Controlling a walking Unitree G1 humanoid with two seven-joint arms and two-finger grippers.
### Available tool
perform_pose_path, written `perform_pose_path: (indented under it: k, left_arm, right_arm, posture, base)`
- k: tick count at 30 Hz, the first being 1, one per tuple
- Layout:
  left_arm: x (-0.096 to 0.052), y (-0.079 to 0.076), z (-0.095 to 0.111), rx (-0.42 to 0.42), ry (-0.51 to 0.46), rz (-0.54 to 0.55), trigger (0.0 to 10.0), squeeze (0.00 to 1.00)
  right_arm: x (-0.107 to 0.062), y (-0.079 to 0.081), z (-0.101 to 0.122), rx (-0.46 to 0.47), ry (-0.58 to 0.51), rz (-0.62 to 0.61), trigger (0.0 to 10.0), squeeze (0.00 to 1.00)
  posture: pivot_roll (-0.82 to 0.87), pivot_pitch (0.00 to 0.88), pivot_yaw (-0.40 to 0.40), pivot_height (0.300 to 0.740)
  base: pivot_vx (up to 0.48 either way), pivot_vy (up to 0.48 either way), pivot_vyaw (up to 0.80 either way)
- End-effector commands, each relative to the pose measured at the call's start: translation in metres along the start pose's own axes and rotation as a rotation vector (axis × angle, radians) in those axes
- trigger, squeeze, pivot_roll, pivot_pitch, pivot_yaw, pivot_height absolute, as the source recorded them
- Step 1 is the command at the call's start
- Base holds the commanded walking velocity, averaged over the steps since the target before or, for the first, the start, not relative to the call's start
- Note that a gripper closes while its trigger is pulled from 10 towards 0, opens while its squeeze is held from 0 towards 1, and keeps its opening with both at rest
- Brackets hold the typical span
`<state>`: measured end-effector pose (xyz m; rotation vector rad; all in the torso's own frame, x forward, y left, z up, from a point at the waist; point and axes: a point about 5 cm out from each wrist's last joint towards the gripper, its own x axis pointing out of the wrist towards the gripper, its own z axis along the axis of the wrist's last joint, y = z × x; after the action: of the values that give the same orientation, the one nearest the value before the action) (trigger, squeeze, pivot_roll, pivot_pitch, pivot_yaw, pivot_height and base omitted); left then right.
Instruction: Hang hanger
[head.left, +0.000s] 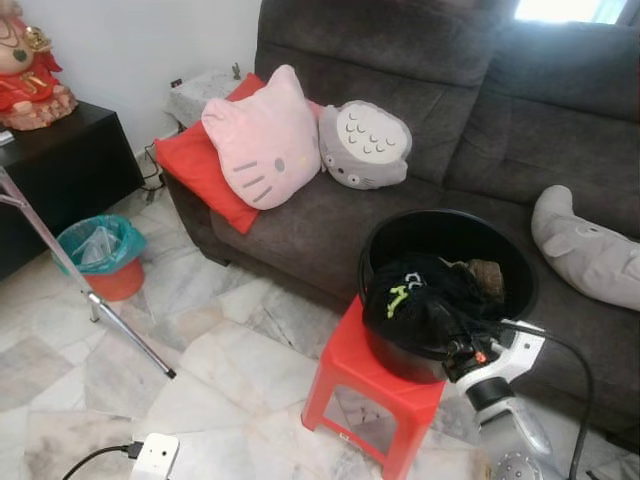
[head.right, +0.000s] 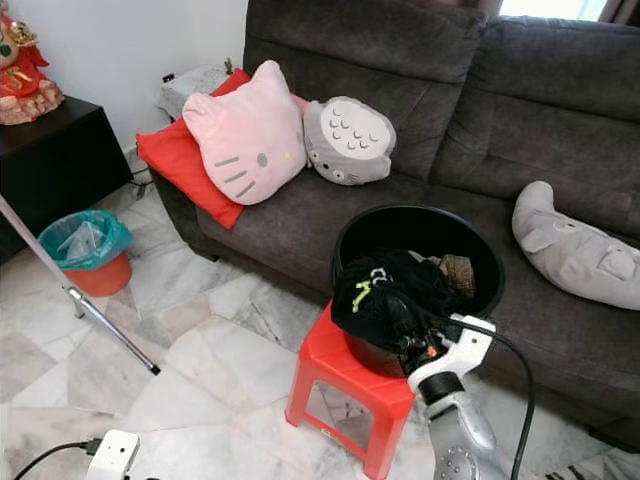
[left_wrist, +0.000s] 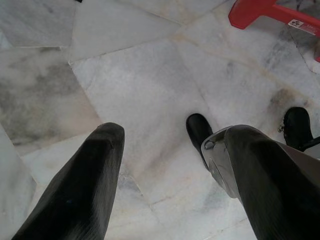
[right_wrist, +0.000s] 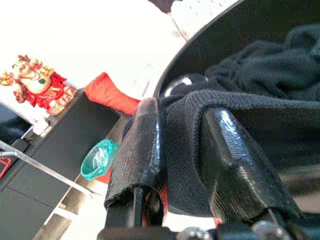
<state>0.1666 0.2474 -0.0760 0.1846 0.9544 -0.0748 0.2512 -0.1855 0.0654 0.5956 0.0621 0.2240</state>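
Note:
A black bucket (head.left: 452, 216) stands on a red plastic stool (head.left: 345, 368) in front of the sofa. A black garment (head.left: 415, 292) with a green print lies heaped in it and drapes over the near rim. My right gripper (head.left: 441, 326) reaches in from the lower right at that rim. In the right wrist view its fingers (right_wrist: 141, 135) are shut on a fold of the black garment (right_wrist: 182, 150). My left gripper (left_wrist: 170, 137) hangs idle over the marble floor, its fingers apart with nothing between them.
A dark grey sofa (head.left: 420, 110) holds a pink cat cushion (head.left: 262, 140), a grey cushion (head.left: 365, 145), a red pillow and a grey plush (head.left: 590, 250). At the left stand a slanting metal pole (head.left: 90, 295), a teal-lined bin (head.left: 100, 250) and a black cabinet. A white camera mount sits on my left gripper.

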Motion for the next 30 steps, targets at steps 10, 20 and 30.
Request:
perform_pose_path:
  k: [10, 20, 30]
  left_arm:
    - [-0.001, 0.003, -0.003, -0.002, 0.012, 0.004, 10.0, 0.0]
    - [-0.001, 0.002, -0.003, -0.006, 0.012, 0.003, 10.0, 0.0]
    - [-0.001, 0.001, -0.004, -0.011, 0.011, 0.001, 10.0, 0.0]
  right_arm:
    - [0.03, 0.0, 0.056, -0.105, -0.148, -0.027, 0.0, 0.0]
    - [0.061, 0.011, 0.099, -0.176, -0.25, 0.01, 0.0, 0.0]
    - [0.072, 0.03, 0.124, -0.224, -0.316, 0.08, 0.0, 0.0]
  posture:
    - [-0.22, 0.0, -0.003, 0.74]
    - [-0.22, 0.0, 0.0, 0.74]
    - [-0.23, 0.0, -0.002, 0.74]
  base:
    - [0.0, 0.0, 0.0]
    - [0.0, 0.0, 0.0]
    - [0.0, 0.0, 0.0]
